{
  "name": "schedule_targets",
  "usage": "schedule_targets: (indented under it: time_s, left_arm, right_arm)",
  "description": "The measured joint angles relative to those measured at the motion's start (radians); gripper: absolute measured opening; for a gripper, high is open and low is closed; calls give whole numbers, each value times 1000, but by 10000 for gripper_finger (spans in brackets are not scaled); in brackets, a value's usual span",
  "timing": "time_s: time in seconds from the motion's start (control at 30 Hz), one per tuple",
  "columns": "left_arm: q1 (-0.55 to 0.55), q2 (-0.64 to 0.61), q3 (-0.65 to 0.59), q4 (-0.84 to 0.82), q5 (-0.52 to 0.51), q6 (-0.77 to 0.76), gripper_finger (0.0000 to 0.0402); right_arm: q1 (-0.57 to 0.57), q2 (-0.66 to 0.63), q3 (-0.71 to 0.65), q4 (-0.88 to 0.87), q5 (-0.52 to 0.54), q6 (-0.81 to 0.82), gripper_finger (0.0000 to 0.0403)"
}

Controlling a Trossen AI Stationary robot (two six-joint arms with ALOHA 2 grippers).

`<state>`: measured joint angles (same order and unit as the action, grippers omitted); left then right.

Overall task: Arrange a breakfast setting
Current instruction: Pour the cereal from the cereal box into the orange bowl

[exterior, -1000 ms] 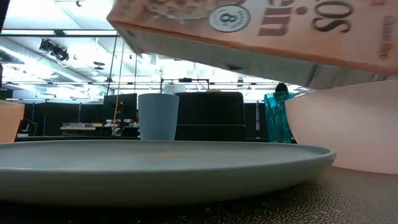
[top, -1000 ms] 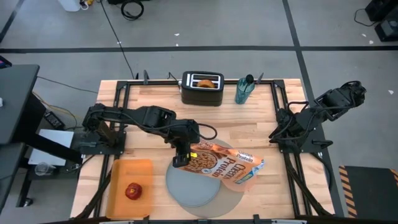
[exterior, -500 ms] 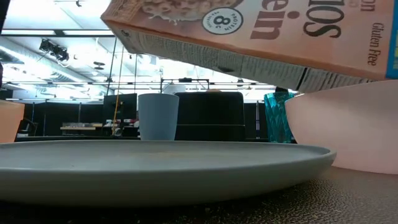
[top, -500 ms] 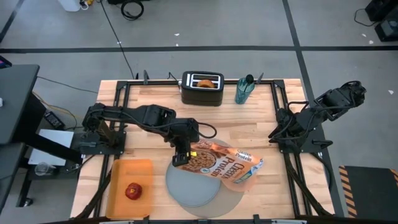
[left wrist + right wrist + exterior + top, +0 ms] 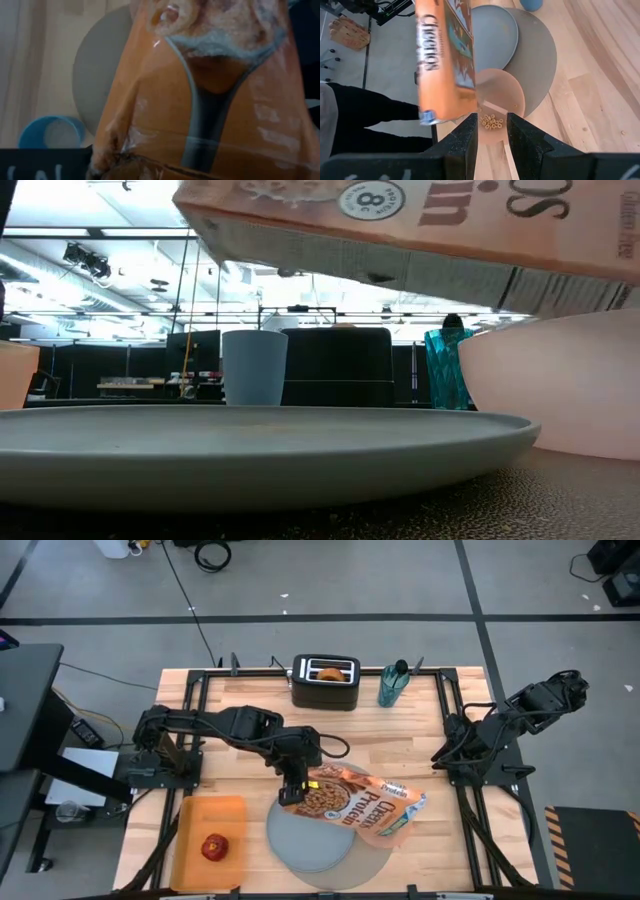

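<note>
The left gripper (image 5: 291, 787) jaws are clamping the cereal box (image 5: 360, 802), held tilted over the pink bowl (image 5: 498, 107) near the tabletop's front edge; cereal is landing. The right gripper (image 5: 490, 131) is idling open.

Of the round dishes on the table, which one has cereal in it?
The translucent pink bowl: cereal rings lie inside it. The grey plate and grey mat hold none.

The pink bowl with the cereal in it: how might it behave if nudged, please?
The pink bowl looks like thin translucent plastic holding only a few cereal rings, so it is probably light and would slide easily on the wooden table. Its wide, low shape suggests it is unlikely to tip.
</note>
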<state>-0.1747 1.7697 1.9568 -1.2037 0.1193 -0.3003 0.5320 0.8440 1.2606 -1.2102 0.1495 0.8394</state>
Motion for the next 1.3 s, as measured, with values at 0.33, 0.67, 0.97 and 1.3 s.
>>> schedule_targets:
  time_s: [0.33,0.67,0.97,1.3]
  left_arm:
    - [16,-2,0,-1,15,-6,182]
    - [21,-2,0,-15,32,-12,182]
    - [23,-1,0,-10,34,-15,183]
    - [32,-1,0,-7,19,-27,183]
  right_arm:
    - [0,0,0,4,7,-1,111]
    - [0,0,0,5,12,0,111]
    - [0,0,0,5,15,2,111]
    - [0,0,0,5,15,6,111]
